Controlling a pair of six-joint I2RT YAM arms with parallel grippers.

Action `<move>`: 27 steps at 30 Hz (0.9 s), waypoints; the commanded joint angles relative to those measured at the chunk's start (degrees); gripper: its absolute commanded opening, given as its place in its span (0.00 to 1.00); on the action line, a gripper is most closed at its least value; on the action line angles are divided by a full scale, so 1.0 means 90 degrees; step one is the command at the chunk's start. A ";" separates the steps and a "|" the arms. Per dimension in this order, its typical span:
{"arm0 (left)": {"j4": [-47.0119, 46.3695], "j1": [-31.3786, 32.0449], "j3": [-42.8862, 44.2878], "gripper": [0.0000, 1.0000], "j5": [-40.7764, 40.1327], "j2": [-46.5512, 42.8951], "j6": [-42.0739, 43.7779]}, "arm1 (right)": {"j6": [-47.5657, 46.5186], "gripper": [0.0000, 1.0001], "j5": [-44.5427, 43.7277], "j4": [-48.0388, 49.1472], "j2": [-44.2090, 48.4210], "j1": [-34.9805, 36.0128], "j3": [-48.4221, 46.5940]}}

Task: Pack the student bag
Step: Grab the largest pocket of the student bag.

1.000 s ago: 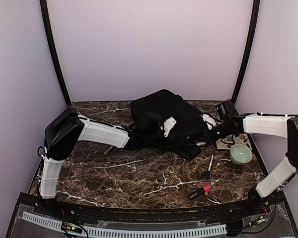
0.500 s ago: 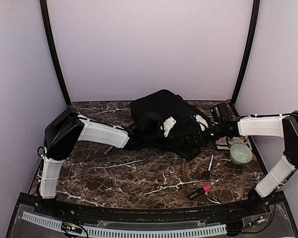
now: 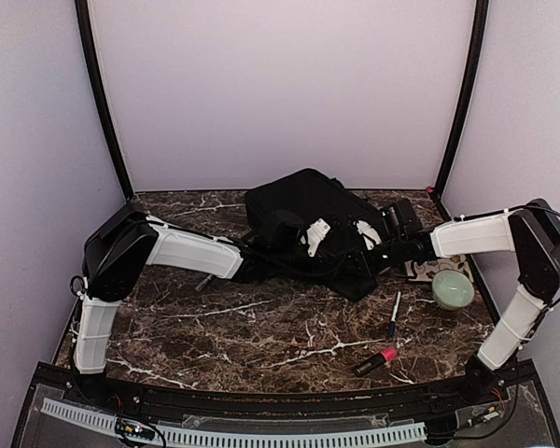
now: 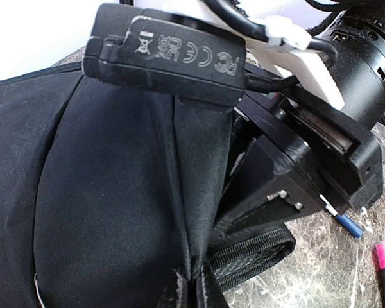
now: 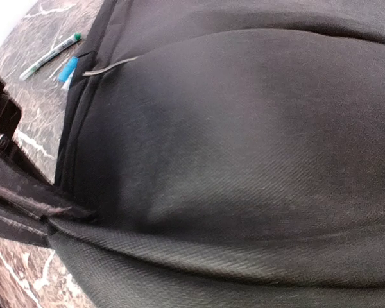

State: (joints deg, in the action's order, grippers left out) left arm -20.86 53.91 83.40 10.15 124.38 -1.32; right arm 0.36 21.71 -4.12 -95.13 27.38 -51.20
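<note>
- L gripper: fingers together, pinching a fold of the student bag at its near-left edge.
- Bag: lies flat at back-centre of the marble table; no open mouth visible.
- R gripper: nosed against the bag's right side; can't tell if its fingers grip anything.
- Right of bag: bowl, pen, pink marker, all loose on the table.
- Step, prob.: getting the bag open. Next move needs R to get a firm hold on a zip/flap and pull vs. L's anchor.

Free tabletop front-L; student bag ctr-rear.
</note>
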 commanded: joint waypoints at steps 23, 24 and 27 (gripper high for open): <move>-0.0270 0.0065 -0.0243 0.00 -0.0005 -0.0520 0.0145 | -0.1028 0.00 -0.0422 -0.1151 0.1038 -0.0493 -0.0051; -0.0275 0.0065 -0.0266 0.00 -0.0021 -0.0531 0.0167 | -0.1107 0.00 -0.0437 -0.1229 0.1100 -0.0565 -0.0019; -0.0292 0.0065 -0.0305 0.00 -0.0050 -0.0543 0.0212 | -0.1250 0.00 -0.0459 -0.1386 0.1192 -0.0802 0.0034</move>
State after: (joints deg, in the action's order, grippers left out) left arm -23.57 54.08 82.32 9.82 123.61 -0.60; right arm -6.96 19.73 -13.32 -87.35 23.90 -51.35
